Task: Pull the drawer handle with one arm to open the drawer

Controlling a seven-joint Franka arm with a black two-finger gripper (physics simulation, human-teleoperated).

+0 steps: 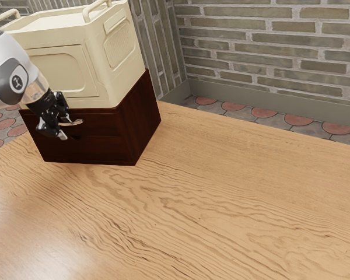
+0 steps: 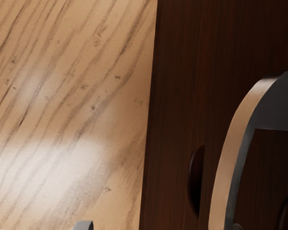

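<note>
Gripper (image 1: 65, 128) spread at handle (image 1: 76, 122), exterior view's left. Drawer (image 1: 100, 128) looks closed; grasp, pull remain.

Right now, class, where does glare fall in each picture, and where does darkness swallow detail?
Exterior view: pale glare on the table at lower left; the cabinet's front so dark its seams barely read. Wrist view: a hazy bright patch washes out some table grain; the handle shows a light tan band beside shadowed grey.
</note>
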